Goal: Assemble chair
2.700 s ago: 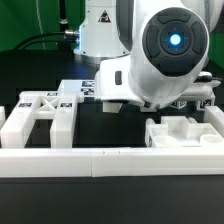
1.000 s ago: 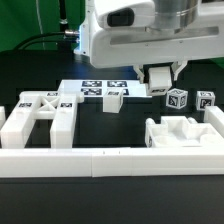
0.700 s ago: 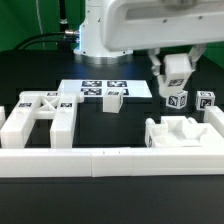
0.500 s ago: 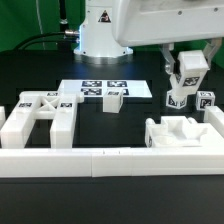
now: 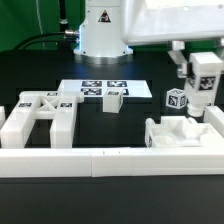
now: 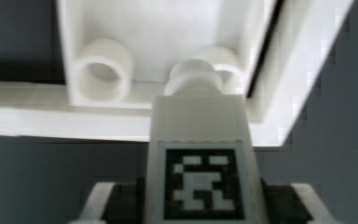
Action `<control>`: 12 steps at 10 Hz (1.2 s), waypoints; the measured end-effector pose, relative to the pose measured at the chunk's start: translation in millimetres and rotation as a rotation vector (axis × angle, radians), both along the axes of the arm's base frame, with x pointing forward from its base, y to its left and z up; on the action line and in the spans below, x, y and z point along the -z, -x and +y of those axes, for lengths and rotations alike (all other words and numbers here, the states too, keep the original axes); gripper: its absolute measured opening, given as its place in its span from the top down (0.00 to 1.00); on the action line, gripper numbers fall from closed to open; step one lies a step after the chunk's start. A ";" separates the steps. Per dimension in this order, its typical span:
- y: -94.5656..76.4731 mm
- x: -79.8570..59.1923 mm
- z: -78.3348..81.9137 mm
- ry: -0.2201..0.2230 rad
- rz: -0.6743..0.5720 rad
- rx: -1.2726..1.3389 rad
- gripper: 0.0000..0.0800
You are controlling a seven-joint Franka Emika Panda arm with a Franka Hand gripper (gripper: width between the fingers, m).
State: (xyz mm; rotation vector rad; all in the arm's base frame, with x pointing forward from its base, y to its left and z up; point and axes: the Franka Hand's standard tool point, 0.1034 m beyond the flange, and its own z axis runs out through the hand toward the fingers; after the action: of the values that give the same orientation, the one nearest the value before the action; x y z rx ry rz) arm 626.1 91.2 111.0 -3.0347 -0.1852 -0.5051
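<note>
Black tabletop, green drape behind, long white rail [image 5: 110, 158] along the near edge. No assembled chair so far: only loose parts spread around the marker board [image 5: 95, 88].

Holding a tagged square post [image 5: 206, 80] in the gripper [image 5: 203, 72], jaws clamped on its two sides, aloft to the exterior view's right of the marker board. From the wrist, looking down the post onto a recessed slab [image 6: 158, 30] with two rounded features, sockets or pegs, hard to tell.

Judged as a post-fitting step. Next: line the post end up over its seat, hold it upright, lower gently.

Resting on the table near the marker board: tagged cube [image 5: 177, 100], small block [image 5: 113, 99], H-shaped frame [image 5: 38, 112].
</note>
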 end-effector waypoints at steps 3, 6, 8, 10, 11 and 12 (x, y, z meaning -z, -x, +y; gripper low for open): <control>-0.9 3.3 4.5 -0.002 0.004 -0.003 0.64; -4.3 10.3 5.7 0.005 0.006 -0.027 0.64; -17.2 12.1 5.5 0.010 -0.006 -0.043 0.64; -20.4 17.8 6.2 0.010 -0.002 -0.044 0.64; -19.3 20.9 7.7 0.009 -0.001 -0.044 0.64; -18.6 22.6 8.0 0.010 0.002 -0.046 0.64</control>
State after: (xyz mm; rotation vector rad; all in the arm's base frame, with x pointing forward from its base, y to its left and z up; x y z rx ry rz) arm 644.6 99.2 88.4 -3.0323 -0.2568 -0.4992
